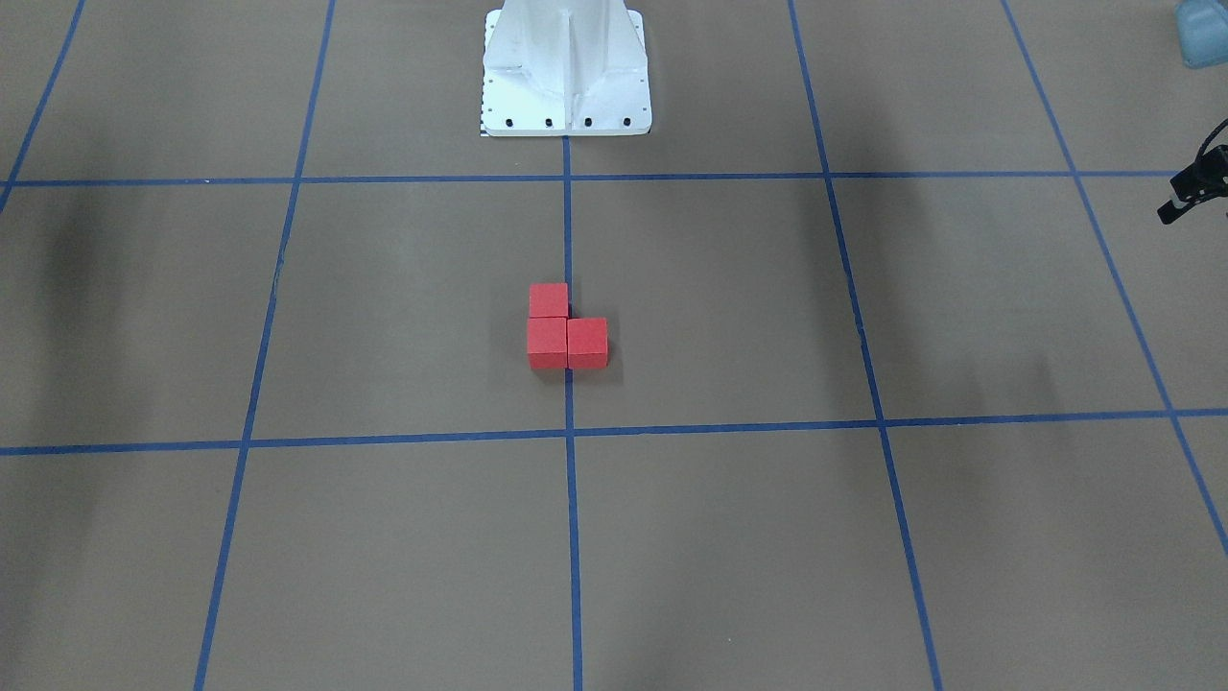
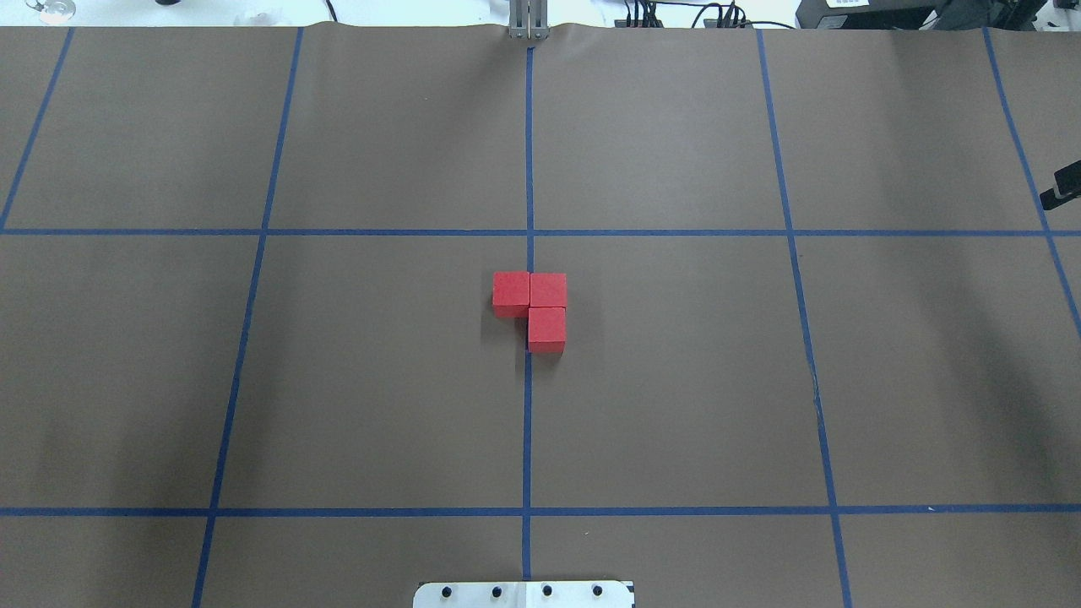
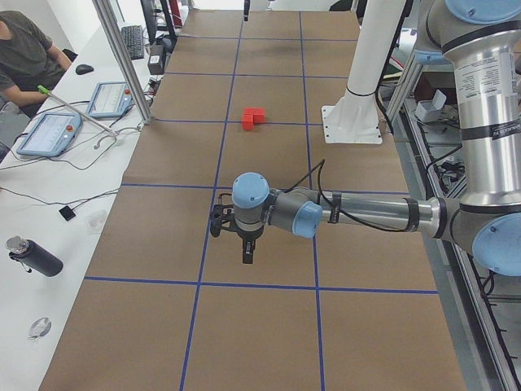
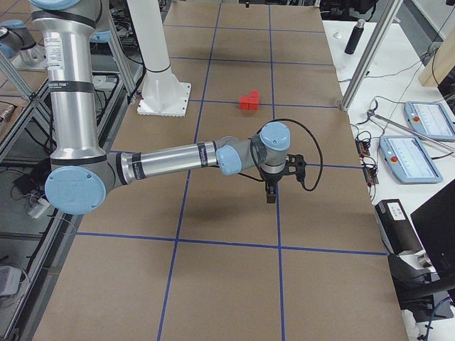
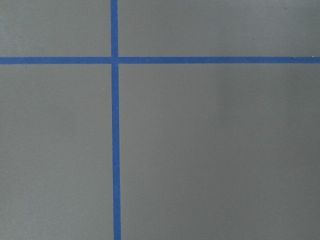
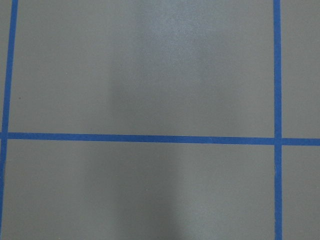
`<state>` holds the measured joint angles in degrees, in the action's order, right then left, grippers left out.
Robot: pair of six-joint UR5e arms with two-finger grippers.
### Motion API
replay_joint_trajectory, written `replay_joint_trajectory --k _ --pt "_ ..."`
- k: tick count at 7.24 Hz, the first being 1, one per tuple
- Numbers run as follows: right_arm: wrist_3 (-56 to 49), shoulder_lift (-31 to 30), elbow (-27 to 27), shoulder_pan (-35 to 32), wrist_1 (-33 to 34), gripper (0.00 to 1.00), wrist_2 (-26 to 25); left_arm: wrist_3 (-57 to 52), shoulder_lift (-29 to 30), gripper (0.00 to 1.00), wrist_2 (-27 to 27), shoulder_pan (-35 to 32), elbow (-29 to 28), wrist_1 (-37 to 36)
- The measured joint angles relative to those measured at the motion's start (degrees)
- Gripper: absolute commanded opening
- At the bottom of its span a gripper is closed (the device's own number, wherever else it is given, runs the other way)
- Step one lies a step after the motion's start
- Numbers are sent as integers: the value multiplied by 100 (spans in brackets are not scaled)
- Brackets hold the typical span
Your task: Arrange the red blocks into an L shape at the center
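Three red blocks (image 2: 511,291) (image 2: 548,290) (image 2: 546,328) lie touching in an L shape at the center (image 2: 591,371), straddling the blue tape line. They also show in the front-facing view as red blocks (image 1: 548,299) (image 1: 547,343) (image 1: 587,343). My left gripper (image 3: 247,254) hangs over a grid line far to the blocks' left, pointing down. My right gripper (image 4: 270,195) hangs far off on the other side. Neither is near the blocks. I cannot tell whether either is open or shut. Both wrist views hold only brown floor and blue tape.
The white robot base (image 1: 566,86) stands behind the blocks. A side table with tablets (image 3: 49,134), a black bottle (image 3: 32,257) and a seated person (image 3: 24,49) borders the far edge. Metal posts (image 3: 122,57) (image 4: 362,57) rise there.
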<state>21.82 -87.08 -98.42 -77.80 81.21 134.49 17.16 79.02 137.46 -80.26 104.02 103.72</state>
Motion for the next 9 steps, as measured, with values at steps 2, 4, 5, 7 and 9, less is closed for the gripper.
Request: replay_joint_trajectory --k 2,4,5,7,9 --pt "-4 216 168 34 15 100 13 -2 193 100 11 -75 83 -358" --pt "-10 310 286 38 18 100 17 -8 253 100 30 -219 150 -567" --pt "-10 319 292 38 18 100 21 -5 262 100 32 -242 152 -588" --pt "-11 317 297 28 20 100 57 4 269 100 22 -251 156 -592" --pt "-11 315 309 8 20 100 123 7 275 100 18 -253 161 -588"
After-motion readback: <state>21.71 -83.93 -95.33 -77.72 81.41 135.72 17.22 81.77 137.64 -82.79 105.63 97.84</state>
